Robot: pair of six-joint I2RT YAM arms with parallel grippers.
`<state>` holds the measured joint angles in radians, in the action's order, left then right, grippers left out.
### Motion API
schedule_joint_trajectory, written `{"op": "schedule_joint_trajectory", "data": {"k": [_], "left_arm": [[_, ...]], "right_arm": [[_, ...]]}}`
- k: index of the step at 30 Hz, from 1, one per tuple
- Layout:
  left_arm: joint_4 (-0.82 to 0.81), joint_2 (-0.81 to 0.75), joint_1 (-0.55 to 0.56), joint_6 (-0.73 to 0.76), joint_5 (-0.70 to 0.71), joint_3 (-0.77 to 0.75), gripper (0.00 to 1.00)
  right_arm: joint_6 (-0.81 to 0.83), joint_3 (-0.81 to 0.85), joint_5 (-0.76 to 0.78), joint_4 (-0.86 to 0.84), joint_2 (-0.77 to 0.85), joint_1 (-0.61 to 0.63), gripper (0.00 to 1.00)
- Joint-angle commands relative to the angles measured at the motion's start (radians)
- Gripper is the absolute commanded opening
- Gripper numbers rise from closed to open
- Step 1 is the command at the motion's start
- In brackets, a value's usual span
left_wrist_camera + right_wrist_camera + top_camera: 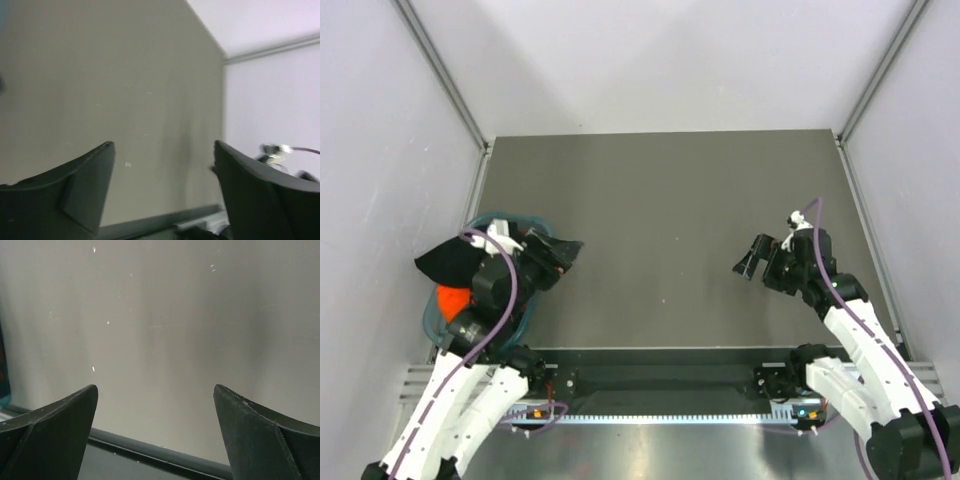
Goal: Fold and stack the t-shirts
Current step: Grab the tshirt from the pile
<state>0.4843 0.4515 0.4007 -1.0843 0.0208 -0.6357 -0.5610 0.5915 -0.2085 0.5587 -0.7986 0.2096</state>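
In the top view the black t-shirt (445, 260) and the bright orange t-shirt (453, 298) lie bunched in a teal basket (527, 222) at the table's left edge, partly hidden by my left arm. My left gripper (568, 256) is open and empty, just right of the basket over bare table; its wrist view (165, 145) shows only table between the fingers. My right gripper (748, 262) is open and empty over the right half of the table; its wrist view (155, 390) shows bare table.
The grey table (660, 200) stretches from the basket to the right wall. White walls with metal corner posts (440, 70) enclose it on three sides. A dark rail (160, 452) runs along the near edge.
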Motion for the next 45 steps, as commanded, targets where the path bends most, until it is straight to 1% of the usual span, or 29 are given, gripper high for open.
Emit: {"op": "schedule_joint_trajectory", "data": {"k": [1,2,3,4,5,6,7,8,10,11,12,14,16,17,18,20,21,23,24,26,28,30,31,36,37,39,41,43,45], "left_arm": [[0.197,0.105,-0.002,0.193,0.224,-0.214,0.82],[0.297,0.165,-0.002,0.21,0.301,-0.282,0.78],[0.392,0.296,-0.002,0.219,0.458,-0.348,0.75],[0.496,0.365,-0.002,0.233,0.522,-0.471,0.75],[0.634,0.485,-0.002,0.251,0.663,-0.558,0.76],[0.716,0.534,-0.003,0.236,0.742,-0.559,0.76],[0.787,0.577,-0.008,0.201,0.824,-0.623,0.86],[0.871,0.631,-0.019,0.176,0.87,-0.646,0.88],[0.882,0.653,-0.092,0.191,0.904,-0.673,0.93],[0.876,0.655,-0.136,0.223,0.884,-0.667,0.94],[0.835,0.642,-0.248,0.251,0.846,-0.651,0.94],[0.753,0.615,-0.371,0.315,0.766,-0.569,0.95],[0.691,0.602,-0.437,0.346,0.722,-0.498,0.94],[0.66,0.595,-0.462,0.384,0.676,-0.483,0.93],[0.613,0.598,-0.496,0.391,0.67,-0.469,0.92],[0.582,0.625,-0.513,0.406,0.645,-0.456,0.86],[0.562,0.631,-0.516,0.417,0.636,-0.455,0.78],[0.527,0.659,-0.528,0.425,0.613,-0.447,0.67],[0.517,0.667,-0.531,0.432,0.601,-0.452,0.51],[0.504,0.679,-0.531,0.442,0.588,-0.46,0.38],[0.502,0.685,-0.536,0.443,0.61,-0.463,0.17],[0.507,0.696,-0.539,0.449,0.626,-0.476,0.09],[0.507,0.693,-0.539,0.452,0.625,-0.484,0.0],[0.536,0.653,-0.537,0.468,0.564,-0.561,0.0],[0.537,0.642,-0.537,0.483,0.485,-0.609,0.0],[0.55,0.61,-0.536,0.469,0.406,-0.685,0.0],[0.545,0.577,-0.527,0.431,0.284,-0.722,0.0],[0.515,0.555,-0.522,0.403,0.193,-0.772,0.0],[0.475,0.53,-0.511,0.373,0.056,-0.82,0.0]], "right_arm": [[0.001,0.082,0.051,0.055,0.007,-0.032,1.0],[0.042,0.082,-0.007,0.025,0.006,-0.042,1.0],[0.064,0.079,-0.119,0.001,-0.007,-0.052,1.0],[0.069,0.088,-0.13,-0.002,-0.023,-0.052,1.0],[0.067,0.111,-0.146,0.004,-0.065,-0.05,1.0],[0.079,0.125,-0.155,0.013,-0.085,-0.05,1.0],[0.108,0.143,-0.152,0.023,-0.105,-0.041,1.0],[0.125,0.18,-0.138,0.044,-0.125,-0.035,1.0],[0.159,0.217,-0.115,0.061,-0.172,-0.016,1.0],[0.183,0.235,-0.105,0.072,-0.186,-0.007,1.0],[0.191,0.263,-0.092,0.076,-0.207,0.003,1.0],[0.203,0.295,-0.092,0.075,-0.223,0.042,1.0],[0.208,0.304,-0.109,0.069,-0.249,0.065,1.0],[0.21,0.306,-0.121,0.067,-0.26,0.068,1.0],[0.211,0.31,-0.137,0.069,-0.278,0.074,1.0],[0.22,0.317,-0.15,0.072,-0.293,0.076,0.99],[0.222,0.32,-0.155,0.072,-0.303,0.077,1.0],[0.23,0.324,-0.154,0.076,-0.304,0.083,1.0],[0.23,0.326,-0.154,0.075,-0.303,0.086,1.0],[0.231,0.327,-0.152,0.076,-0.3,0.09,1.0],[0.23,0.326,-0.152,0.076,-0.295,0.093,1.0],[0.228,0.324,-0.154,0.081,-0.297,0.093,1.0],[0.228,0.324,-0.154,0.084,-0.298,0.093,1.0],[0.227,0.335,-0.158,0.098,-0.307,0.099,1.0],[0.225,0.34,-0.158,0.104,-0.309,0.103,1.0],[0.223,0.352,-0.158,0.104,-0.315,0.119,1.0],[0.222,0.363,-0.152,0.103,-0.321,0.132,1.0],[0.223,0.366,-0.147,0.096,-0.333,0.152,1.0],[0.225,0.369,-0.143,0.092,-0.352,0.169,1.0]]}}
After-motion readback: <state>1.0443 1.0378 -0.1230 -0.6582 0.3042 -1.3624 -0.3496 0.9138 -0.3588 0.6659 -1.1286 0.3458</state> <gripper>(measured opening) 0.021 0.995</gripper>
